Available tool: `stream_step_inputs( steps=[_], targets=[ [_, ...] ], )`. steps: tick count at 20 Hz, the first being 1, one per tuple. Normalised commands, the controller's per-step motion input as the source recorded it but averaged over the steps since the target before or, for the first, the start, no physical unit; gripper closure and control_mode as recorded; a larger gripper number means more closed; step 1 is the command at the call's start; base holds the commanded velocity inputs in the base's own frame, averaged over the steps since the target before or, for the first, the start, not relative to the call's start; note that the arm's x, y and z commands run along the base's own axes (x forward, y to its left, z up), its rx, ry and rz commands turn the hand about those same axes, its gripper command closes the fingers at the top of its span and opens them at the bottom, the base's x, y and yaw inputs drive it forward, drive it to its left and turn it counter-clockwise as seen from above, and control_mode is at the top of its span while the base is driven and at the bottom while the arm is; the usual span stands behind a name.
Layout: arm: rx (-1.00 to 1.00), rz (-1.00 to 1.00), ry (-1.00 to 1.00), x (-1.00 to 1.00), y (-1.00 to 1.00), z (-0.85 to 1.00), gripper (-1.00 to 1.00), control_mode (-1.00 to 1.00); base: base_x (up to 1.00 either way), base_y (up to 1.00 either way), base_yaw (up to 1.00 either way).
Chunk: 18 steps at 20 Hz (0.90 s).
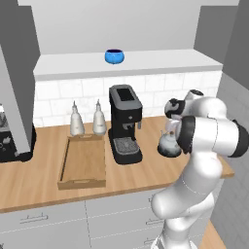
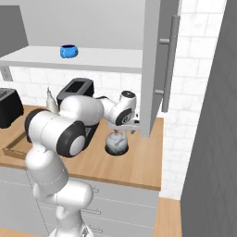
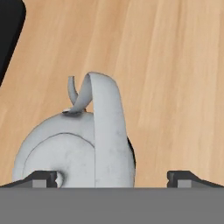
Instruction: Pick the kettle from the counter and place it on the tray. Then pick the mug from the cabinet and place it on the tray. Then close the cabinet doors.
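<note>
From the left base view, the kettle (image 1: pixel 168 144) sits on the counter (image 1: pixel 29 180) right of the coffee machine (image 1: pixel 125 124), partly behind the arm. The tray (image 1: pixel 83 163) lies left of the machine, two bottles (image 1: pixel 87 119) at its far end. The mug (image 1: pixel 114 56) stands on the cabinet (image 1: pixel 121 63) shelf.

From the right base view, the gripper (image 2: pixel 118 134) hangs just above the kettle (image 2: pixel 116 144), beside an open door (image 2: pixel 159 65).

In the hand view, the fingertips (image 3: pixel 43 178) are spread wide, one at each side of the kettle's (image 3: pixel 72 151) arched handle (image 3: pixel 107 127), holding nothing.

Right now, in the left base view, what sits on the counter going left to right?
Tray → coffee machine → kettle. The two bottles overlap the tray's span, so I leave them out of the order.
</note>
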Motion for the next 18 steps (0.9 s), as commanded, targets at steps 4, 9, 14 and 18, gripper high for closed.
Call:
stream_step_inputs(
  steps=[4, 9, 14, 18],
  targets=[
    [0.0, 0.05, 0.0, 0.06, -0.02, -0.17, -1.0, -1.0, 0.0, 0.0, 0.0],
    [0.0, 0.04, 0.0, 0.08, 0.0, -0.12, -1.0, -1.0, 0.0, 0.0, 0.0],
    [0.02, 0.01, 0.03, -0.12, 0.05, -0.27, 1.0, -1.0, 0.0, 0.0, 0.0],
    [0.04, 0.0, 0.01, -0.36, 0.11, -0.35, 1.0, -1.0, 0.0, 0.0, 0.0]
  ],
)
